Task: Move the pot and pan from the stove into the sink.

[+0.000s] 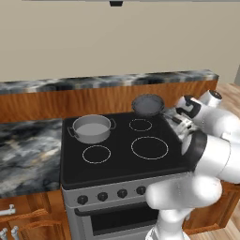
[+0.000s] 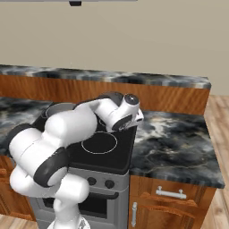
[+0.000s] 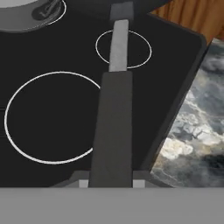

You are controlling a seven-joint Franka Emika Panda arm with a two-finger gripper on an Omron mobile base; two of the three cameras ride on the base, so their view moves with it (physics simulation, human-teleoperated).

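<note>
I see the black stove (image 1: 117, 150) set between marble counters (image 2: 174, 147) under a beige wall. My gripper (image 3: 111, 181) is clamped on the pan (image 1: 148, 105) handle; the pan is held tilted above the stove's back edge. The left base view shows the pot (image 1: 91, 128) rear-left.

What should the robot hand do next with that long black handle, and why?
Probably lift a little. The gripper looks shut on the long dark handle of the shallow dark frying pan, which seems to be held above the black glass stove's back edge, so raising it further keeps it clear of the cooktop.
</note>
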